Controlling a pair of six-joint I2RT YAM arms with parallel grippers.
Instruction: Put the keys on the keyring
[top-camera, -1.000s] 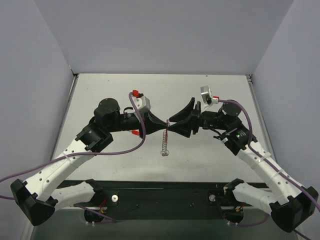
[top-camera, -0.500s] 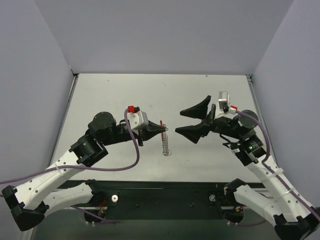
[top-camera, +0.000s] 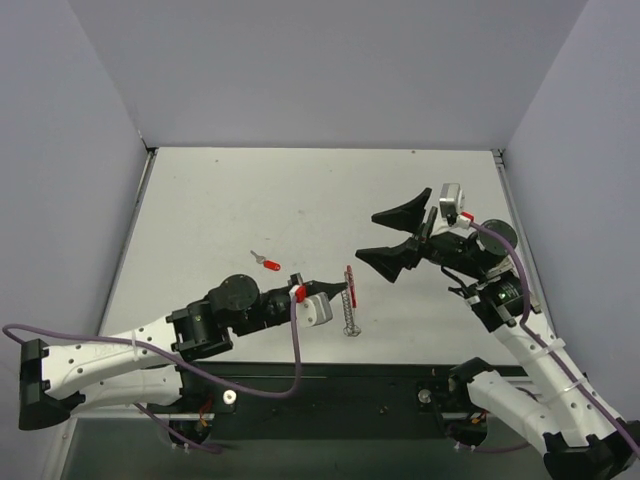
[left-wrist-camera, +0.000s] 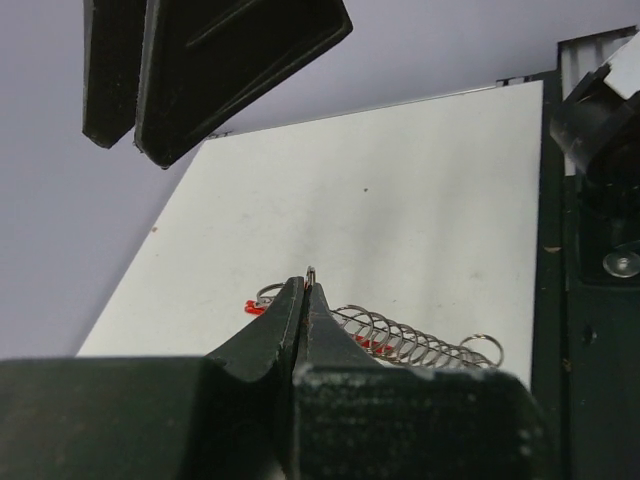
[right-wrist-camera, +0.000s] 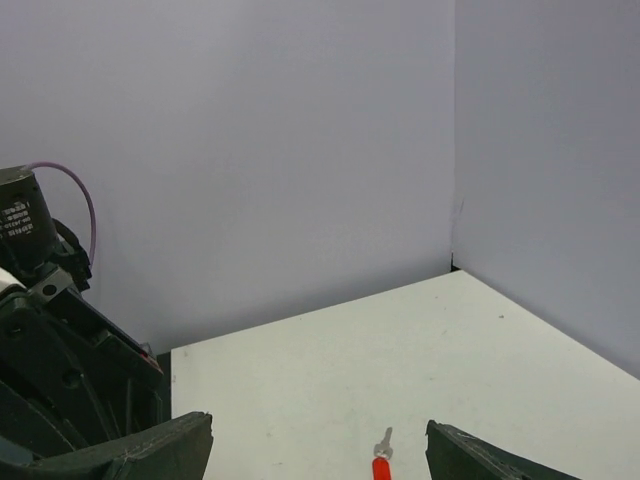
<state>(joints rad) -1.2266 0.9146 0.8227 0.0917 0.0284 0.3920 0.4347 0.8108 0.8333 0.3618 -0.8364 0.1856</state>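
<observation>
The keyring (top-camera: 348, 281) is a short red band, and a wire coil runs on from it toward the near edge as a row of thin silver loops. My left gripper (top-camera: 345, 290) is shut at the red band. In the left wrist view its fingers (left-wrist-camera: 305, 290) are pressed together on a thin silver sliver. The silver loops (left-wrist-camera: 415, 341) and bits of red (left-wrist-camera: 254, 307) lie just behind them. My right gripper (top-camera: 367, 237) hangs wide open to the right of the keyring, holding nothing. Its fingers (left-wrist-camera: 200, 70) show at the top of the left wrist view.
A single small key with a red head (top-camera: 266, 262) lies loose on the white table (top-camera: 200, 200), left of the keyring. It also shows between the right gripper's open fingers (right-wrist-camera: 381, 462). Grey walls close off the back and both sides. A black rail (top-camera: 330, 385) runs along the near edge.
The left arm has swung down and back toward the near edge, carrying the keyring with it. The right gripper has let go, opened wide and drawn off to the right.
</observation>
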